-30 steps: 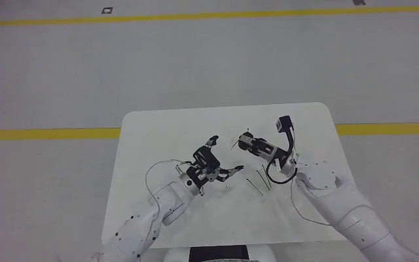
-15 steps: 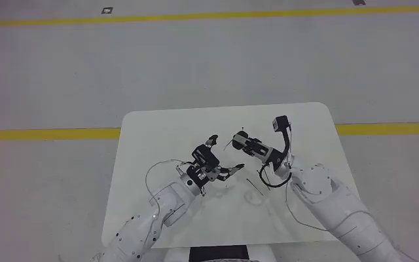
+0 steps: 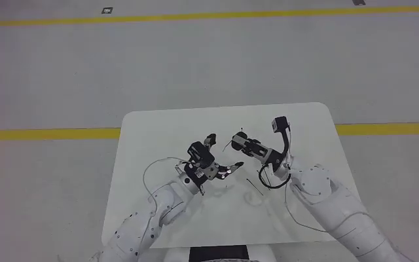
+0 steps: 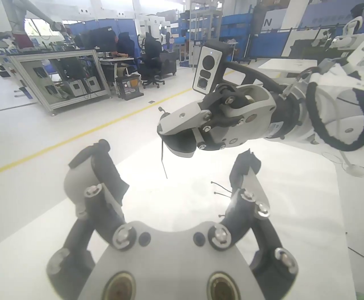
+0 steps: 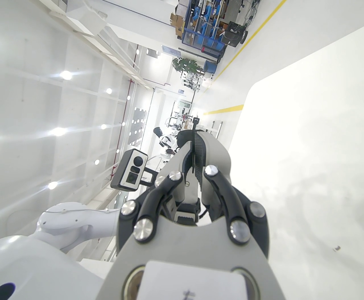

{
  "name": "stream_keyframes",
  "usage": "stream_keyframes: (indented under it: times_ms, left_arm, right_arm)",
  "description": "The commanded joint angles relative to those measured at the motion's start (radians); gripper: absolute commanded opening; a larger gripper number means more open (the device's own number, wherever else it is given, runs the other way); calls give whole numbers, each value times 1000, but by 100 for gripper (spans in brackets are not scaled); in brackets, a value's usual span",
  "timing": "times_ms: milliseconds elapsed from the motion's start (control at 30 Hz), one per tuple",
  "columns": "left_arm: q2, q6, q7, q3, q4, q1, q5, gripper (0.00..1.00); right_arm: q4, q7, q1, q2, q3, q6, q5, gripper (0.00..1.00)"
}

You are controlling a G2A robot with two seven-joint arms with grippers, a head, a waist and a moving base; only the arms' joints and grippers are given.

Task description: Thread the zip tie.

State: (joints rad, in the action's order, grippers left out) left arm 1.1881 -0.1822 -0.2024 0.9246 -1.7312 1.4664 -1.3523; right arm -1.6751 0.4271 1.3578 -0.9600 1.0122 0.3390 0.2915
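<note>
Zip tie [image 4: 162,156] clamped in my right tool [image 4: 162,131], above the tabletop [image 3: 163,131].
My left tool [image 3: 224,152] is spread apart just beside; I should close it gently on the hanging thin end, without twisting.

A robotics lab hall — blue parts shelving [image 4: 237,24], desks with monitors [image 4: 106,42], yellow floor line [image 3: 196,14].

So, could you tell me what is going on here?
The right hand is shut on a thin black plastic zip tie, holding it above the white table. The left hand is open beside it, gripping nothing. The tie hangs straight, not yet threaded. A few more black ties lie on the table.
</note>
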Motion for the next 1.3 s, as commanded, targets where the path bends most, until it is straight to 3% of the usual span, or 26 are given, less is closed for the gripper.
stream_keyframes:
  times_ms: [0, 33, 100, 167, 267, 333, 367, 1200, 1233, 1267]
  left_arm:
    - [0, 2, -1, 1, -1, 1, 0, 95]
    - [-1, 3, -1, 1, -1, 2, 1, 84]
    - [-1, 5, -1, 2, -1, 2, 1, 53]
    - [-1, 7, 0, 2, -1, 2, 1, 42]
    - [-1, 15, 1, 2, -1, 3, 1, 8]
    - [-1, 23, 3, 2, -1, 4, 0, 6]
    - [-1, 24, 3, 1, -1, 4, 1, 0]
    - [-1, 37, 4, -2, -9, 5, -5, 0]
    - [-2, 37, 5, -1, -9, 5, -4, 0]
    - [-2, 37, 5, 0, -10, 5, -4, 0]
  right_arm:
    - [1, 4, 3, -1, 6, 1, -1, 0]
    - [0, 6, 4, -2, 9, 1, -2, 0]
    - [-1, 9, 7, -4, 14, 1, -4, 0]
    - [-3, 13, 10, -6, 18, 1, -7, 0]
    - [-4, 18, 13, -9, 23, 1, -12, 0]
    - [-5, 20, 14, -11, 24, 0, -17, 0]
    - [-5, 20, 15, -12, 25, -1, -20, 0]
    - [-11, 33, 31, -36, 56, -25, -64, 0]
    - [-10, 34, 31, -37, 58, -27, -67, 34]
    - [-10, 34, 31, -37, 59, -29, -69, 100]
